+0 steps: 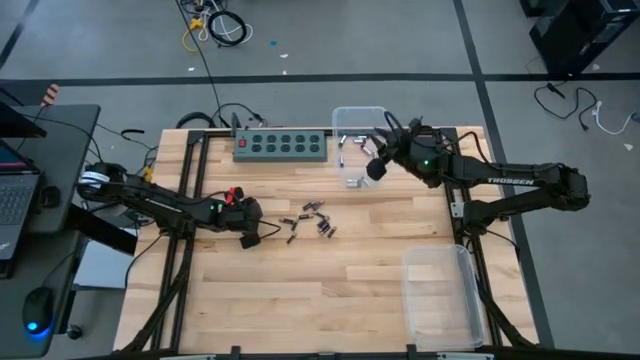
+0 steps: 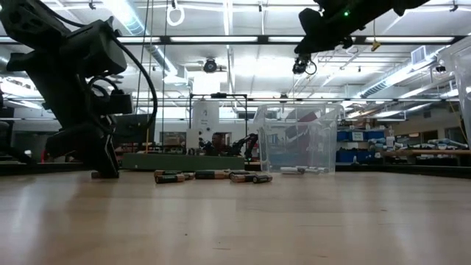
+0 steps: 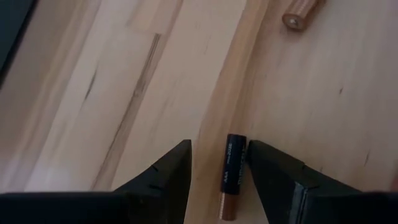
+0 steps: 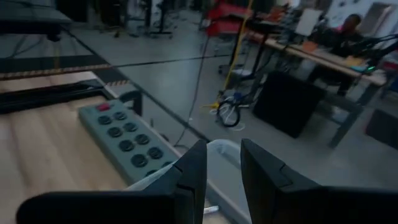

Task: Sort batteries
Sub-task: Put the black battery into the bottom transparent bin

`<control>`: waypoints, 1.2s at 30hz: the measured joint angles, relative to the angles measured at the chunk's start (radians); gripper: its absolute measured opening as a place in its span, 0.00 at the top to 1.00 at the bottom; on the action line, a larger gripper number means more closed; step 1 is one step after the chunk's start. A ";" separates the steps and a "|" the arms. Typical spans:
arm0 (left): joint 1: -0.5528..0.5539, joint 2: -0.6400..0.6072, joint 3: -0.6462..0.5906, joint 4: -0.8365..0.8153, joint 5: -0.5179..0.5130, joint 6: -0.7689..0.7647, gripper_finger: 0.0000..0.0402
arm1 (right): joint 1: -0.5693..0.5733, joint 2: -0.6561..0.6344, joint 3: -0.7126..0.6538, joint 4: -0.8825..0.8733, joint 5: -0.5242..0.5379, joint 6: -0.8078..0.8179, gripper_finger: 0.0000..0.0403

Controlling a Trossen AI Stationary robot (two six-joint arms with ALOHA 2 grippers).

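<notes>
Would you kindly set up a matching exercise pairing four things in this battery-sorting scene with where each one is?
Things:
1. left gripper
2. right gripper
3. green power strip
4. second clear bin

Places:
A. along the table's far edge
B. raised over the clear bin beside the strip
C. down at the table, fingers open around a battery
D. near corner on the right arm's side

Pairs: 1-C, 2-B, 3-A, 4-D

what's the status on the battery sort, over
Left gripper down at table, jaws open astride one battery. Right gripper raised over clear bin, jaws open, empty. Remaining batteries loose mid-table. Nothing blocking.
</notes>
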 joint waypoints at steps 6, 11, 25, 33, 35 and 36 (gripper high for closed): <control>0.000 0.002 -0.002 0.046 0.003 0.002 0.58 | -0.004 0.000 0.000 0.061 -0.081 0.033 0.81; -0.001 0.003 -0.002 0.163 0.007 0.091 0.58 | -0.021 0.000 0.000 0.167 -0.151 0.026 0.86; -0.001 0.001 0.000 0.274 -0.010 0.084 0.58 | 0.059 0.000 0.000 0.117 -0.158 0.004 0.99; -0.001 0.001 0.000 0.286 -0.018 0.101 0.58 | 0.117 0.000 0.000 0.116 -0.158 0.007 1.00; -0.001 0.001 0.000 0.287 -0.019 0.100 0.58 | 0.122 0.000 0.000 0.116 -0.158 0.013 1.00; -0.001 0.001 0.000 0.289 -0.019 0.100 0.58 | 0.122 0.000 0.000 0.116 -0.158 0.015 1.00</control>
